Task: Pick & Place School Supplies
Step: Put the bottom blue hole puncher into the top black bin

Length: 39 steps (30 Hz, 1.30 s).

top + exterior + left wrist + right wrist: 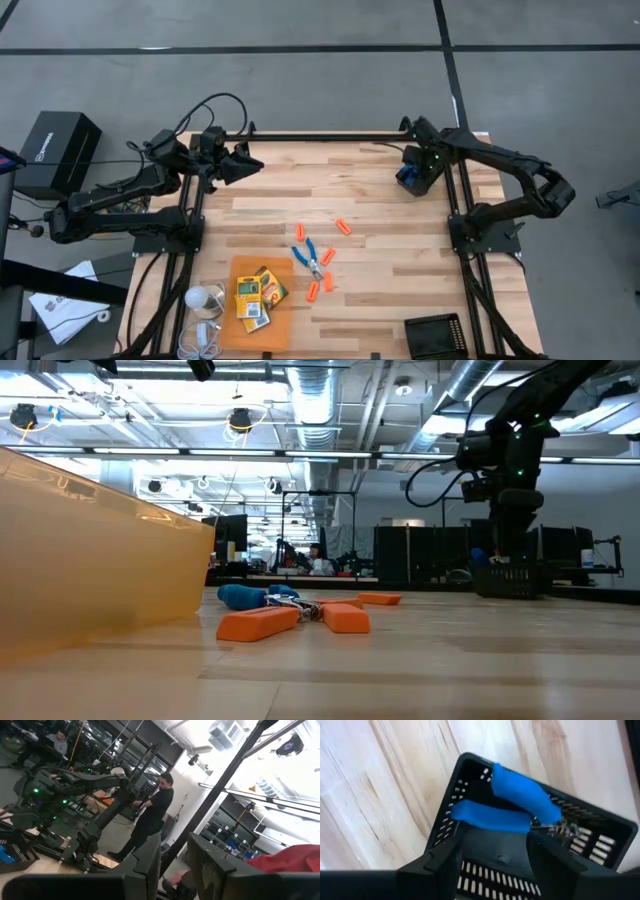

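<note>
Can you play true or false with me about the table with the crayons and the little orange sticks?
1. The crayon boxes lie in the big orange box. True.
2. A blue-handled tool lies inside the black basket under the right gripper. True.
3. The left gripper is picking up an orange stick. False: it hangs at the far left corner of the table, away from the orange sticks.
4. All the orange sticks are in the basket. False: they lie on the wood around another blue-handled tool.
</note>
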Each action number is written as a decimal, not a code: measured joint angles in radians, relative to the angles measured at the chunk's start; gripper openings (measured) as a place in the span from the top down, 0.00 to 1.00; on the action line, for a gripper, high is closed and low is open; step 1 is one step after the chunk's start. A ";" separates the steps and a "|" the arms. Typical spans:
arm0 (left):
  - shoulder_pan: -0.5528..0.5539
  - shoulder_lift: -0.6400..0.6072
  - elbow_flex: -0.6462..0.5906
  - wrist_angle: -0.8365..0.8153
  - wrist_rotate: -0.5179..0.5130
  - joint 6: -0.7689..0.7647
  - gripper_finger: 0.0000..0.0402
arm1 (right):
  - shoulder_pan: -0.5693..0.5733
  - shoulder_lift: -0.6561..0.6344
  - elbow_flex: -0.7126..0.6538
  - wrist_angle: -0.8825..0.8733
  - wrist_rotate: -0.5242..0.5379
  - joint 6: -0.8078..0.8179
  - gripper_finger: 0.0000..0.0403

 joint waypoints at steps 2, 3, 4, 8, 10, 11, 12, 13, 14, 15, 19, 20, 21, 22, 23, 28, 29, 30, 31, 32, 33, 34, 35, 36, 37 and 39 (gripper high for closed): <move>0.000 0.000 0.000 0.000 0.000 0.014 0.77 | -0.010 0.000 0.000 -0.001 -0.008 -0.026 0.49; 0.000 0.000 0.000 0.000 0.000 0.023 0.77 | -0.015 0.000 0.000 -0.001 -0.022 -0.044 0.49; 0.000 0.000 0.000 0.000 0.000 0.030 0.77 | -0.020 0.000 0.000 -0.001 -0.032 -0.061 0.49; 0.000 0.000 0.000 0.000 0.000 0.066 0.77 | -0.027 0.000 0.000 -0.002 -0.052 -0.117 0.49; 0.000 0.000 0.000 0.000 -0.002 0.084 0.77 | -0.026 0.000 0.000 -0.003 -0.052 -0.118 0.49; 0.000 0.000 0.000 0.000 -0.003 0.094 0.77 | -0.025 -0.001 0.000 -0.003 -0.051 -0.118 0.49; 0.000 0.000 0.000 0.000 -0.005 0.100 0.77 | -0.025 -0.004 0.000 -0.004 -0.048 -0.118 0.49; 0.000 0.000 0.000 0.000 -0.007 0.103 0.77 | -0.025 -0.009 0.000 -0.004 -0.043 -0.118 0.50; 0.000 0.000 0.000 0.000 -0.009 0.104 0.77 | -0.024 -0.014 0.001 -0.003 -0.032 -0.118 0.50; 0.000 0.000 0.000 0.000 -0.009 0.104 0.77 | -0.024 -0.015 0.007 -0.006 -0.025 -0.117 0.50; 0.000 0.000 0.000 0.000 -0.011 0.104 0.77 | -0.024 -0.024 0.052 0.003 -0.023 -0.104 0.50; 0.000 0.000 0.000 0.000 -0.013 0.104 0.77 | -0.025 -0.024 0.063 0.008 -0.023 -0.102 0.50; 0.000 0.000 0.000 0.000 -0.014 0.104 0.77 | -0.025 -0.024 0.071 0.012 -0.023 -0.103 0.50; 0.000 0.000 0.000 0.000 -0.015 0.104 0.77 | -0.025 -0.024 0.077 0.021 -0.024 -0.106 0.50; 0.000 0.000 0.000 0.000 -0.017 0.104 0.77 | -0.025 -0.024 0.083 0.030 -0.025 -0.109 0.50; 0.000 0.000 0.000 -0.001 -0.022 0.108 0.77 | -0.024 -0.006 0.082 0.019 -0.052 -0.110 0.51; 0.000 0.000 0.000 0.000 -0.022 0.110 0.77 | -0.024 0.001 0.083 0.023 -0.054 -0.110 0.51; 0.000 0.000 0.000 -0.001 -0.022 0.115 0.77 | -0.024 0.010 0.083 0.024 -0.054 -0.110 0.51; 0.000 0.000 0.000 -0.001 -0.022 0.120 0.77 | -0.024 0.016 0.083 0.026 -0.055 -0.110 0.51; 0.000 0.000 0.000 -0.001 -0.022 0.125 0.77 | -0.024 0.025 0.083 0.031 -0.056 -0.113 0.51; 0.000 0.000 0.000 -0.001 -0.022 0.129 0.77 | -0.024 0.034 0.083 0.035 -0.058 -0.117 0.51; 0.000 0.000 0.000 -0.001 -0.022 0.130 0.77 | -0.023 0.045 0.083 0.035 -0.059 -0.118 0.51; 0.000 0.000 0.000 -0.001 -0.022 0.130 0.77 | -0.023 0.056 0.082 0.035 -0.059 -0.118 0.51; 0.000 0.000 0.000 -0.001 -0.022 0.130 0.77 | -0.021 0.067 0.083 0.038 -0.060 -0.118 0.51; 0.000 0.000 0.000 -0.001 -0.022 0.130 0.77 | -0.018 0.079 0.083 0.043 -0.061 -0.118 0.52; 0.000 0.000 0.000 -0.001 -0.022 0.130 0.77 | -0.017 0.101 0.082 0.057 -0.063 -0.118 0.52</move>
